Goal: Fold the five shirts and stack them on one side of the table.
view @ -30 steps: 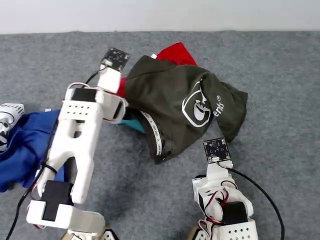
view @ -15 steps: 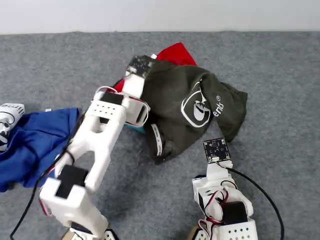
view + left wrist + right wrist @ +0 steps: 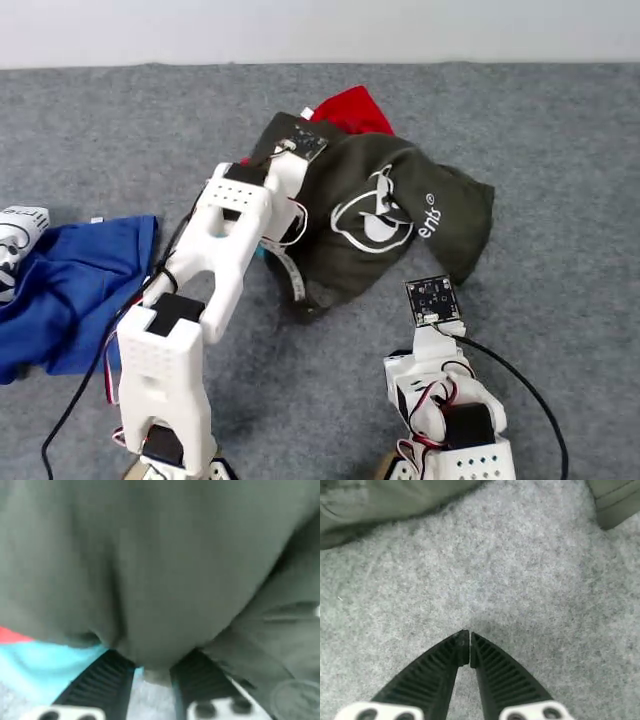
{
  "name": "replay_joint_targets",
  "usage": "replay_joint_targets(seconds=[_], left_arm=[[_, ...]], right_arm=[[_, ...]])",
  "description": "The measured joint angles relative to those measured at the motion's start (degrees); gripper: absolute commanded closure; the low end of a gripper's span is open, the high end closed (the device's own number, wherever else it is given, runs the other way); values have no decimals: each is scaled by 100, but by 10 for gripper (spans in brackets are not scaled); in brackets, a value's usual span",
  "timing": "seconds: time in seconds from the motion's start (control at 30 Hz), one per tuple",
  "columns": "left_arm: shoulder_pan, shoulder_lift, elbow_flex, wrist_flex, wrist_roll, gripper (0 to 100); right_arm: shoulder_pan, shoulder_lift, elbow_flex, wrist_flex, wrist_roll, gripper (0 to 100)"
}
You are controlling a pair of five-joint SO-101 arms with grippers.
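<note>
Left pincer (image 3: 151,669) tight on the olive shirt (image 3: 345,165) — right pincer (image 3: 470,647) closed tip to tip; grey mat (image 3: 530,580) beneath

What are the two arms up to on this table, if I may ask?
The left gripper has its jaws pinched on a fold of the dark green shirt, which lies crumpled over a red shirt and a teal shirt. The right gripper sits shut above bare table nearby. A blue shirt lies apart, unfolded.

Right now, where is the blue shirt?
High view: the blue shirt lies at the table's left side, beside the left arm, away from the green shirt.
</note>
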Motion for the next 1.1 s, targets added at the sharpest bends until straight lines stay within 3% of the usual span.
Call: replay_joint_targets(seconds=[0.2, 0.7, 0.93, 1.1], left_arm=[[-352, -686, -97, 360, 193, 989], [-1846, -4791, -97, 607, 404, 988], [-2971, -5996, -97, 580, 404, 988], [-4044, -6286, -97, 0, 404, 988]], right_arm=[[0, 0, 0, 0, 0, 988], [0, -9, 0, 0, 0, 988], [0, -9, 0, 0, 0, 988], [0, -9, 0, 0, 0, 988]])
